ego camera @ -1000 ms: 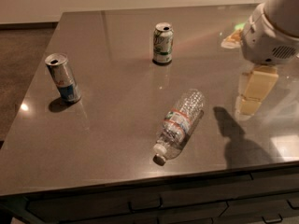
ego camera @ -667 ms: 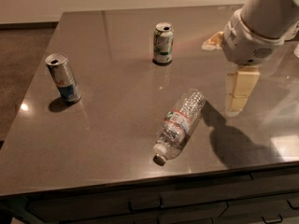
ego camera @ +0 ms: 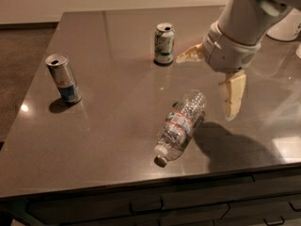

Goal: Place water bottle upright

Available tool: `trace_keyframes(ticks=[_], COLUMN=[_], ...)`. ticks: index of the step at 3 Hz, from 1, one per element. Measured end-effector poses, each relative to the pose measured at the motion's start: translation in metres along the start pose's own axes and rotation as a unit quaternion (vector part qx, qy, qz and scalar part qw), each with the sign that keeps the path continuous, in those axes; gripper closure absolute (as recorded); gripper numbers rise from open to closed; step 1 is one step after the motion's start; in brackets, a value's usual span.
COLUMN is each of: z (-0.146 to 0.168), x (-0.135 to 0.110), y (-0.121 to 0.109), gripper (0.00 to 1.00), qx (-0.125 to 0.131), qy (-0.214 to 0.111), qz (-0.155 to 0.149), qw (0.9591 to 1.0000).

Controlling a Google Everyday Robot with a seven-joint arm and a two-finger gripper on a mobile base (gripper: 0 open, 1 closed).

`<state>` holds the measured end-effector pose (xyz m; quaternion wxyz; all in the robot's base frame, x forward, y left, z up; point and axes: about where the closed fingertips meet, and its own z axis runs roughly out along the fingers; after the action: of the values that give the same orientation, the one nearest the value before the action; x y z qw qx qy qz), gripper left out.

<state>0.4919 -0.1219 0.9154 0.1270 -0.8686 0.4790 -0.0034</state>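
Observation:
The water bottle (ego camera: 181,124) lies on its side on the dark table (ego camera: 108,126), near the front edge. It is clear and ribbed with a red-and-white label, and its white cap (ego camera: 161,151) points toward the front edge. My gripper (ego camera: 204,89) hangs open above the table, just right of and behind the bottle's base. One cream finger (ego camera: 189,56) points left toward the green-white can, the other (ego camera: 233,99) points down beside the bottle. It holds nothing.
A green-white can (ego camera: 164,43) stands upright at the back middle. A silver-blue slim can (ego camera: 63,77) stands upright at the left. A white object (ego camera: 288,30) sits at the far right rear. Drawer fronts (ego camera: 188,206) run below the table's front edge.
My arm and gripper have moved left, closer to the bottle. The fingers now straddle the space by the bottle's base. The bottle and cans have not moved.

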Motion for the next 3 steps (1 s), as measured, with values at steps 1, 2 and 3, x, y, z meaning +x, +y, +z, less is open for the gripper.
trace_keyframes(ticks=[1, 2, 3], z=[0.017, 0.033, 0.047], x=[-0.017, -0.031, -0.043], y=[0.009, 0.021, 0.027], gripper=[0.00, 0.00, 0.00], qx=[-0.038, -0.068, -0.079], qy=[-0.012, -0.023, -0.033], qz=[-0.089, -0.144, -0.179], qw=[0.9952, 0.9869, 0.9801])
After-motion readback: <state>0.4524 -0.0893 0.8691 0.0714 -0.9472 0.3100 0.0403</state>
